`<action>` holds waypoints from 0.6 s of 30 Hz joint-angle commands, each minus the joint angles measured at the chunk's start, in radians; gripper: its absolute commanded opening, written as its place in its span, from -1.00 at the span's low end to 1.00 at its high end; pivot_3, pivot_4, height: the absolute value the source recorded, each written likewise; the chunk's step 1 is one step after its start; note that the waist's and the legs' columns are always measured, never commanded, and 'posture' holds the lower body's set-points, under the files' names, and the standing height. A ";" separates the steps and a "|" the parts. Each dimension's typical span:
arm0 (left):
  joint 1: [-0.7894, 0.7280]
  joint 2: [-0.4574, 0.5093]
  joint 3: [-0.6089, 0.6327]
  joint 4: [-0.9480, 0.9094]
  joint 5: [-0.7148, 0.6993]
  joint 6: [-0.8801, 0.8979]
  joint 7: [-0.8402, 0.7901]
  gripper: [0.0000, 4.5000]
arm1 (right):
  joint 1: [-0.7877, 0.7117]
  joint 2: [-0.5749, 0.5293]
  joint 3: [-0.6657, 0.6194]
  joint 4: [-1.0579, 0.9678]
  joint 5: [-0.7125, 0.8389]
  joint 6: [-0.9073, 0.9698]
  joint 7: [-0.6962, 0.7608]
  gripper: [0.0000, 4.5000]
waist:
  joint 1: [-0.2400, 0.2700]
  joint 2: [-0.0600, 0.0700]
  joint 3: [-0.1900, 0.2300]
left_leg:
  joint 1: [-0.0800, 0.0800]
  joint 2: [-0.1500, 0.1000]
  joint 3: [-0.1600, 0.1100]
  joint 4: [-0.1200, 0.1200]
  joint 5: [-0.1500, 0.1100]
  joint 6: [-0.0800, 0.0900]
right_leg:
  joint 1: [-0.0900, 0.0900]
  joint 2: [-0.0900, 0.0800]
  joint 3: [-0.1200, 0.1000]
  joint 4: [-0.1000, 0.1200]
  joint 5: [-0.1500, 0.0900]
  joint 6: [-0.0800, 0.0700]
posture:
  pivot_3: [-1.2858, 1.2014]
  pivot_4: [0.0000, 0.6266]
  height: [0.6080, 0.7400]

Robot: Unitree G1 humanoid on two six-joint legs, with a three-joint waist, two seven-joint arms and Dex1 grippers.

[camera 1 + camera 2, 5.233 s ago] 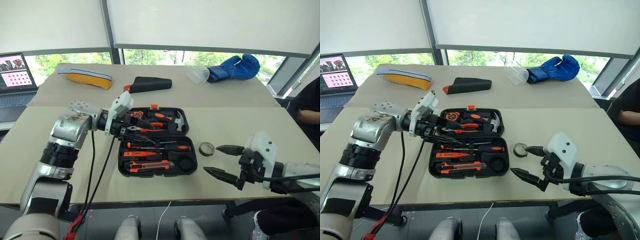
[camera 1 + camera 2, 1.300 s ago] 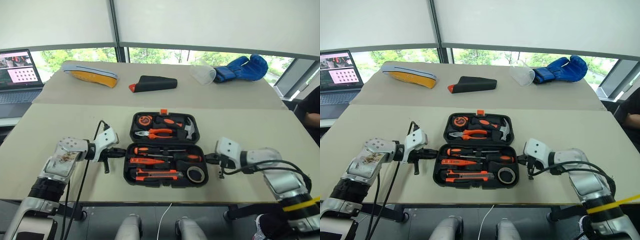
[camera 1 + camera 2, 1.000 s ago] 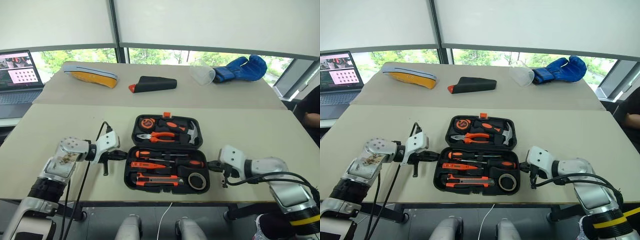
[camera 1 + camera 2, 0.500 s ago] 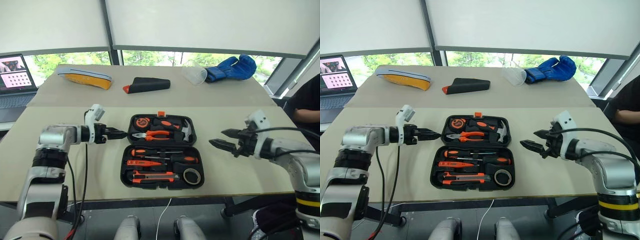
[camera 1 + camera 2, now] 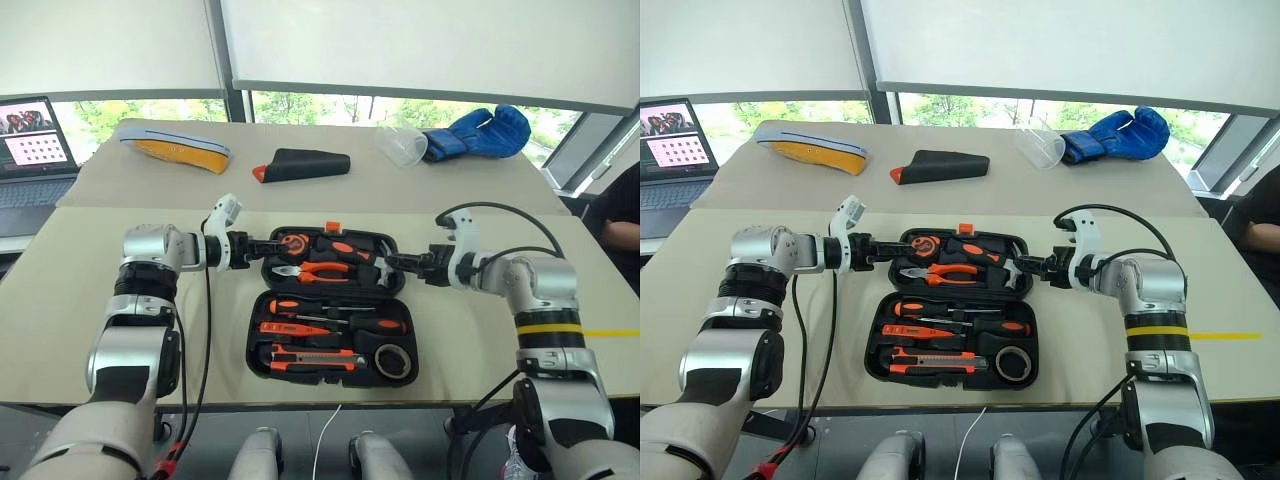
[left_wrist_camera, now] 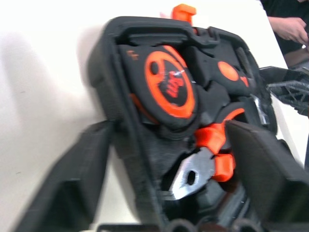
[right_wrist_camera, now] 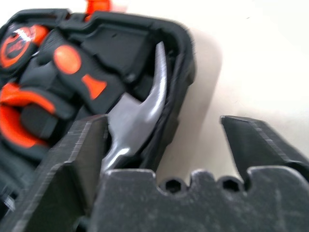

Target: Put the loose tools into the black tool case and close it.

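Beige worktop (image 5: pixel 480 330) under a window with drawn blinds; a second worktop behind it carries a yellow-soled shoe (image 5: pixel 175 148), a black wedge pouch (image 5: pixel 300 164), a clear cup (image 5: pixel 402 146) and a blue boxing glove (image 5: pixel 480 132); a laptop stands on a separate surface to the left.

Your black tool case (image 5: pixel 335 305) lies open and flat at the centre of the near worktop, long axis running left to right, hinge line across the middle, orange latch (image 5: pixel 332 227) on the far edge. The far half holds the round tape measure (image 5: pixel 292 243), pliers (image 5: pixel 310 270) and hammer (image 5: pixel 375 262). The near half holds the two long screwdrivers (image 5: pixel 335 312), lying left to right with handles and shafts along the case's length; the slim tester (image 5: pixel 300 329) sits parallel just below them, the utility knife (image 5: pixel 315 355) parallel again at the near edge, and the tape roll (image 5: pixel 393 362) in the near right corner.

Your left claw (image 5: pixel 262 245) points inward at the far half's left rim; in the left wrist view its fingers (image 6: pixel 72 188) straddle that rim wall, one outside, one inside, parted and not clenched on it.

Your right claw (image 5: pixel 395 264) points inward at the far half's right rim. In the right wrist view its fingers (image 7: pixel 77 159) stand apart, one over the hammer head, one outside the case wall, released.
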 commanded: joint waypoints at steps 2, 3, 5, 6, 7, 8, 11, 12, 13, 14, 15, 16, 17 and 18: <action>-0.015 0.006 0.006 -0.015 -0.018 -0.006 -0.022 -0.28 | -0.018 -0.004 -0.005 -0.017 -0.002 -0.026 0.006 -0.08 | -0.001 0.000 0.000 | 0.000 0.000 0.000 0.000 0.000 0.000 | 0.000 0.000 0.000 0.000 0.000 0.000 | 0.03 -0.52 1.00; -0.014 0.007 0.006 -0.015 -0.017 -0.007 -0.022 -0.44 | -0.013 -0.006 -0.003 -0.025 -0.002 -0.026 0.009 -0.23 | -0.001 0.000 0.000 | 0.000 0.000 0.000 0.000 0.000 0.000 | 0.000 0.000 0.000 0.000 0.000 0.000 | 0.03 -0.52 1.00; -0.011 0.008 0.006 -0.019 -0.018 -0.008 -0.022 -0.77 | 0.005 -0.014 0.014 -0.056 -0.004 -0.024 0.022 -0.54 | 0.000 0.000 0.000 | 0.000 0.000 0.000 0.000 0.000 0.000 | 0.000 0.000 0.000 0.000 0.000 0.000 | 0.03 -0.52 1.00; -0.009 0.008 0.006 -0.020 -0.017 -0.009 -0.022 -0.88 | 0.016 -0.020 0.028 -0.073 -0.008 -0.026 0.032 -0.66 | 0.000 0.000 0.000 | 0.000 0.000 0.000 0.000 0.000 0.000 | 0.000 0.000 0.000 0.000 0.000 0.000 | 0.03 -0.52 1.00; -0.006 0.008 0.003 -0.023 -0.017 -0.011 -0.025 -1.00 | 0.026 -0.025 0.040 -0.090 -0.010 -0.024 0.039 -0.83 | 0.001 0.000 0.000 | 0.000 0.000 0.000 0.000 0.000 0.000 | 0.000 0.000 0.000 0.000 0.000 0.000 | 0.03 -0.52 1.00; -0.003 0.007 0.001 -0.027 -0.016 -0.013 -0.026 -1.00 | 0.033 -0.027 0.046 -0.104 -0.009 -0.019 0.040 -0.94 | 0.000 0.000 0.000 | 0.000 0.000 -0.001 0.000 0.000 0.000 | 0.000 0.000 0.000 0.000 0.000 0.000 | 0.03 -0.52 1.00; 0.006 0.002 -0.008 -0.036 -0.013 -0.010 -0.026 -1.00 | 0.048 -0.033 0.065 -0.136 -0.013 -0.012 0.042 -0.99 | -0.001 0.000 0.000 | 0.000 0.000 -0.001 0.000 0.000 0.000 | 0.000 0.000 0.000 0.001 0.000 0.000 | 0.03 -0.52 1.00; 0.008 0.002 -0.012 -0.038 -0.010 -0.010 -0.025 -1.00 | 0.051 -0.035 0.071 -0.142 -0.017 -0.014 0.041 -0.99 | -0.001 0.000 0.000 | 0.000 0.000 -0.001 0.000 0.000 0.000 | 0.000 0.000 0.000 0.001 0.000 0.000 | 0.03 -0.52 1.00; 0.011 0.002 -0.019 -0.041 -0.006 -0.013 -0.026 -1.00 | 0.052 -0.037 0.075 -0.146 -0.021 -0.018 0.041 -0.99 | -0.002 0.000 0.000 | 0.000 0.000 -0.001 0.000 0.000 0.000 | 0.000 0.000 0.000 0.001 0.000 0.000 | 0.03 -0.52 1.00; 0.015 0.001 -0.023 -0.042 -0.001 -0.023 -0.024 -1.00 | 0.051 -0.036 0.075 -0.145 -0.025 -0.025 0.039 -0.99 | -0.002 0.000 0.000 | 0.000 0.000 -0.001 0.000 0.000 0.000 | 0.000 0.000 0.000 0.001 0.000 0.000 | 0.03 -0.52 1.00; 0.019 -0.001 -0.024 -0.045 0.001 -0.033 -0.021 -1.00 | 0.050 -0.035 0.075 -0.145 -0.031 -0.036 0.037 -0.99 | -0.001 0.000 0.000 | 0.000 0.000 -0.001 0.000 0.000 0.000 | 0.000 0.000 0.000 0.001 0.000 0.000 | 0.03 -0.52 1.00; 0.024 -0.004 -0.022 -0.052 0.001 -0.052 -0.021 -1.00 | 0.048 -0.035 0.079 -0.147 -0.046 -0.074 0.036 -0.99 | -0.001 0.000 0.000 | 0.000 0.000 -0.001 0.000 0.000 0.000 | 0.000 0.000 0.000 0.000 0.000 0.000 | 0.03 -0.52 1.00; 0.030 -0.007 -0.022 -0.065 0.000 -0.070 -0.022 -1.00 | 0.046 -0.033 0.081 -0.151 -0.057 -0.107 0.033 -0.99 | -0.002 0.000 0.000 | 0.000 0.000 -0.001 0.000 0.000 0.000 | 0.001 0.000 0.000 0.000 0.000 0.000 | 0.03 -0.52 1.00; 0.039 -0.012 -0.021 -0.088 0.000 -0.109 -0.024 -1.00 | 0.039 -0.027 0.076 -0.155 -0.064 -0.142 0.027 -0.99 | -0.002 0.000 0.000 | 0.000 0.000 -0.001 0.000 0.000 0.000 | 0.001 0.000 0.000 0.000 0.000 0.000 | 0.03 -0.52 1.00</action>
